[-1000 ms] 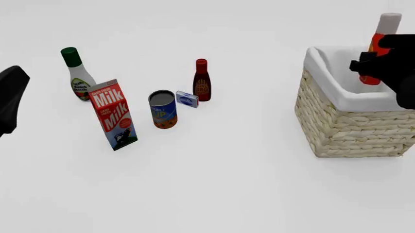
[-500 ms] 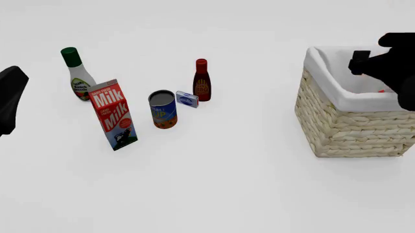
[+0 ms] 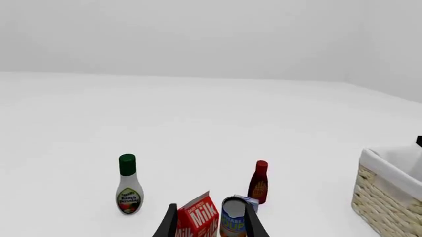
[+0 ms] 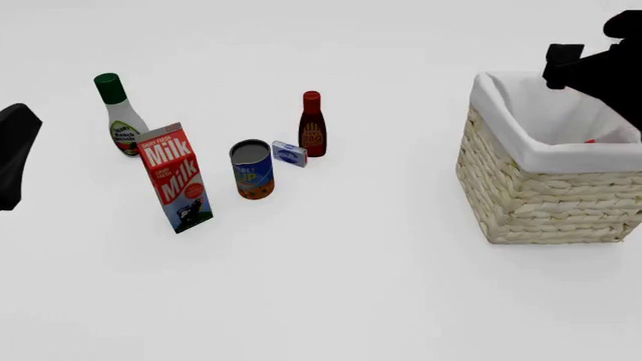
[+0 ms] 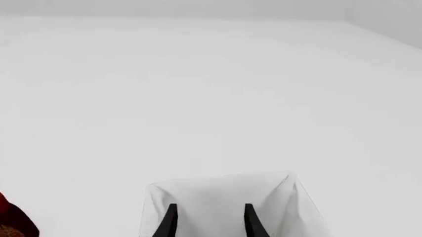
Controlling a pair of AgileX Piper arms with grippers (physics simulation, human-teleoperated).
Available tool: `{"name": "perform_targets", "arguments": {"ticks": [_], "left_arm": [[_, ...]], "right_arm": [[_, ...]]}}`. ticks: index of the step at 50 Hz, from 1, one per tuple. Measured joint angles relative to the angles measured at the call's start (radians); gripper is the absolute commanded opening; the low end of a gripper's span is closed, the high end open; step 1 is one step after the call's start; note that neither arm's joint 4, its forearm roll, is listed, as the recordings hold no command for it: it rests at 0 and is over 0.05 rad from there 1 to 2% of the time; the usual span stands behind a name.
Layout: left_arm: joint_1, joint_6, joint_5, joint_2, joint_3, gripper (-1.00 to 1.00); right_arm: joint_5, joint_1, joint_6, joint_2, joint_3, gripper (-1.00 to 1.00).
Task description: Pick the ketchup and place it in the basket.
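Observation:
The ketchup lies down inside the basket (image 4: 542, 197); only a small red sliver (image 4: 590, 140) shows over the white cloth rim. My right gripper (image 4: 567, 66) is open and empty, above the basket's far right side. In the right wrist view its fingers (image 5: 207, 222) stand apart over the basket's white lining (image 5: 224, 195). My left gripper (image 4: 15, 154) is at the far left, away from everything; in the left wrist view (image 3: 209, 227) it is open and empty. The basket also shows in the left wrist view (image 3: 389, 197).
Left of the basket stand a white bottle with green cap (image 4: 120, 116), a milk carton (image 4: 177, 177), a can (image 4: 252, 170), a small blue box (image 4: 289, 153) and a slim dark-red bottle (image 4: 312, 125). The dark-red bottle's edge shows in the right wrist view (image 5: 10, 222).
The ketchup left the right gripper and dropped into the basket, now almost hidden. The right gripper opened and rose up and away. The left arm stayed still.

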Motion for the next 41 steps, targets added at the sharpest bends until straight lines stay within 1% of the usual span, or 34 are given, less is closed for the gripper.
{"name": "perform_targets", "arguments": {"ticks": [15, 28, 37, 41], "left_arm": [[-0.001, -0.003, 0.004, -0.008, 0.000, 1.00], [-0.006, -0.007, -0.006, -0.002, 0.000, 1.00], [-0.013, -0.010, -0.023, 0.010, 0.005, 1.00], [-0.016, -0.013, -0.030, 0.013, 0.010, 1.00]], "right_arm": [[0.050, 0.042, 0.008, -0.130, 0.027, 1.00], [0.090, 0.081, -0.007, -0.243, 0.055, 1.00], [0.136, 0.099, -0.008, -0.324, 0.071, 1.00], [0.155, 0.112, 0.000, -0.377, 0.086, 1.00]]}}
